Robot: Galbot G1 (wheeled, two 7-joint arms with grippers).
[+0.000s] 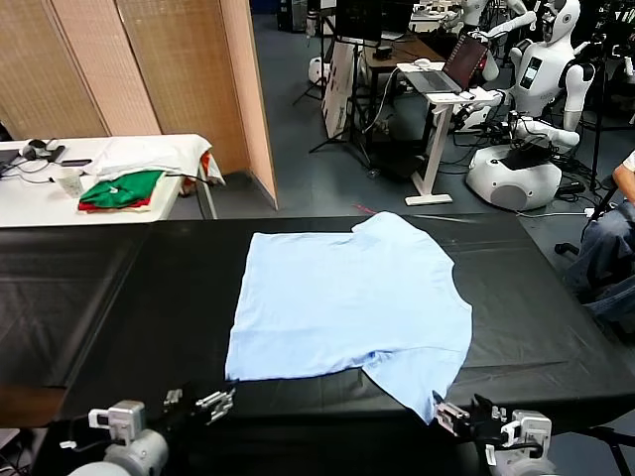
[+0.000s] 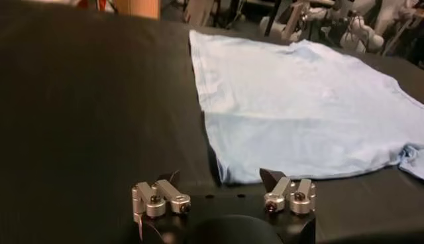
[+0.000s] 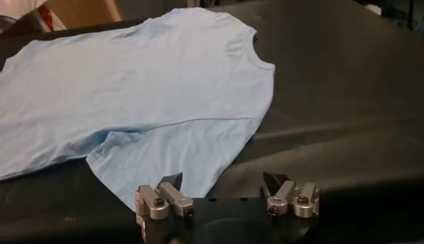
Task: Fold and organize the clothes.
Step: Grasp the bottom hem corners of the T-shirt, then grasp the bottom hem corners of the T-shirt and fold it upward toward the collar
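Reaching with both pincers spread, the left pincer and right pincer may drag the T-shirt and wrinkle it on the desk.

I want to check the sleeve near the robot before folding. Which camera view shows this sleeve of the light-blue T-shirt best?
The right wrist view: the sleeve lies whole and close before the open right gripper. The head view shows it whole but farther off. The left wrist view catches only its crumpled tip at the edge.
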